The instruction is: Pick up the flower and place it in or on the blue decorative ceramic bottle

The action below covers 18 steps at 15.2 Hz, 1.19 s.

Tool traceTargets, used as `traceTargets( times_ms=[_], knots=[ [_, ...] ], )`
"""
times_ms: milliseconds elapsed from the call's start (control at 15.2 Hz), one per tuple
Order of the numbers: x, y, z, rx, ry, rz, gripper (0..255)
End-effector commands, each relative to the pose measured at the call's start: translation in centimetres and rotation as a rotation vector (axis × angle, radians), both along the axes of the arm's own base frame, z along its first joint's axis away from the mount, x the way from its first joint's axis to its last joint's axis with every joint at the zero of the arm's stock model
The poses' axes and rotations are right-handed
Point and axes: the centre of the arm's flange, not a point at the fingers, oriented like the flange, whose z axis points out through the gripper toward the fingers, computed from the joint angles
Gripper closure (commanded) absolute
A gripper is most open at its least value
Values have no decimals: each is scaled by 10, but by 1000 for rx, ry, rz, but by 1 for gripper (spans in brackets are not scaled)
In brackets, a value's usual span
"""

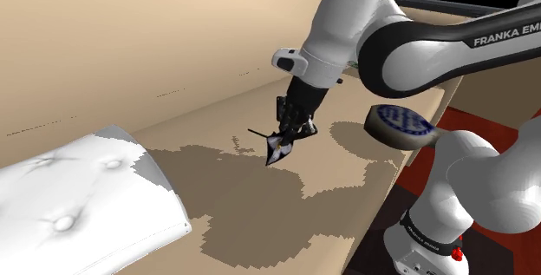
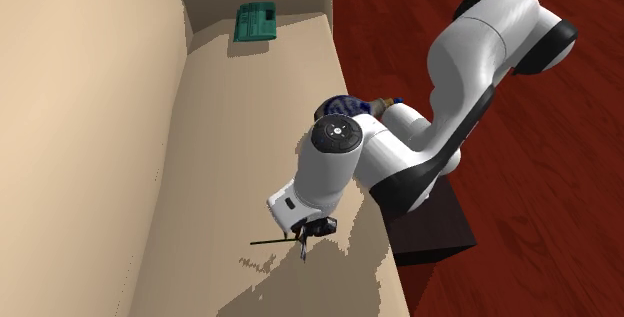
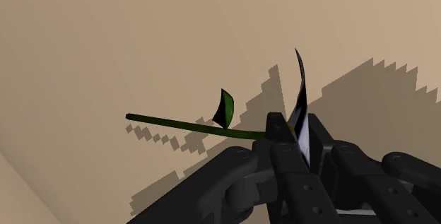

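Observation:
My gripper (image 1: 291,133) is shut on the flower (image 1: 277,147), which has a thin dark green stem, one small leaf and pale, dark-edged petals. In the wrist view the petals (image 3: 302,106) stand clasped between the two black fingers (image 3: 280,136), and the stem (image 3: 184,125) sticks out sideways over its own shadow, a little above the beige surface. The blue patterned bottle (image 1: 397,126) lies on its side near the surface's edge, to the shoulder view's right of the gripper. In the second exterior view the bottle (image 2: 345,104) peeks out behind the arm, and the gripper (image 2: 305,231) hangs over the beige surface.
A white tufted cushion (image 1: 82,199) lies at the shoulder view's lower left. A green object (image 2: 255,22) sits at the far end of the beige surface (image 2: 240,135). A beige wall (image 1: 130,48) rises behind. The surface drops off to a red-brown floor (image 2: 540,205) beside the stand.

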Motion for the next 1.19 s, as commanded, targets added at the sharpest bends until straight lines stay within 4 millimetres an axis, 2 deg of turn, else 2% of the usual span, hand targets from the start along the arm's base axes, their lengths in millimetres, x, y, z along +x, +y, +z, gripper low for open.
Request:
traceTargets(
  times_ms=[0,1122],
  knots=[
    [1,0,11,0,0,0,255],
    [1,0,101,0,0,0,255]
  ],
)
